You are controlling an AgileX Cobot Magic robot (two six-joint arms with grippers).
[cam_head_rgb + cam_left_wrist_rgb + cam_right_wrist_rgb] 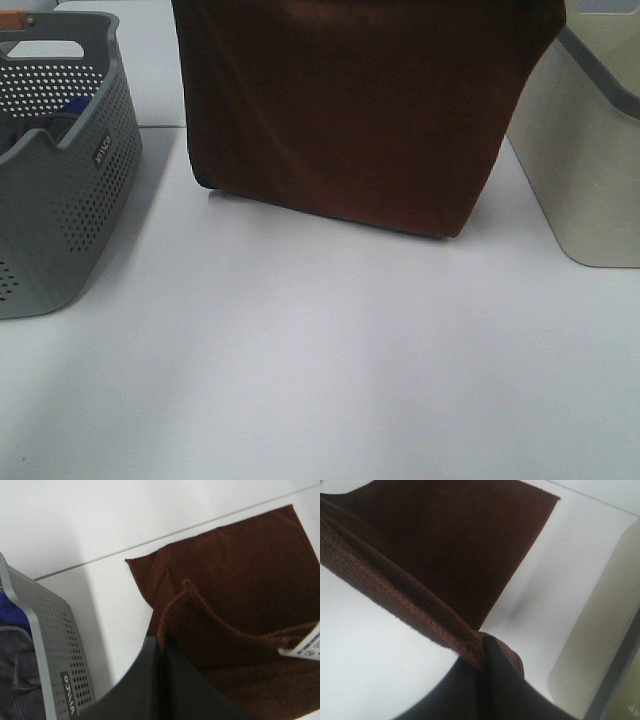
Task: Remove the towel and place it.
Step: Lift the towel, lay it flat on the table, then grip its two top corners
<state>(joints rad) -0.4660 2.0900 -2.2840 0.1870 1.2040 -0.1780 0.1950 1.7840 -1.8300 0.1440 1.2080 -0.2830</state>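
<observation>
Exterior high view is showing the large maroon plush rectangular towel (350,110) hanging between the grey perforated plastic basket (60,200) and the cream plastic bin (590,170), over the white counter (320,380). The left fingers (140,690) and the right fingers (505,690) are each pinching its hem, closed tight.

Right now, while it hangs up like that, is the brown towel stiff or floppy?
Probably floppy: the towel hangs in soft folds from the shut left end effector and right end effector. Its hem bends beside the left pinch, so it likely droops wherever unsupported. The plush pile looks grippy, not slippery.
</observation>
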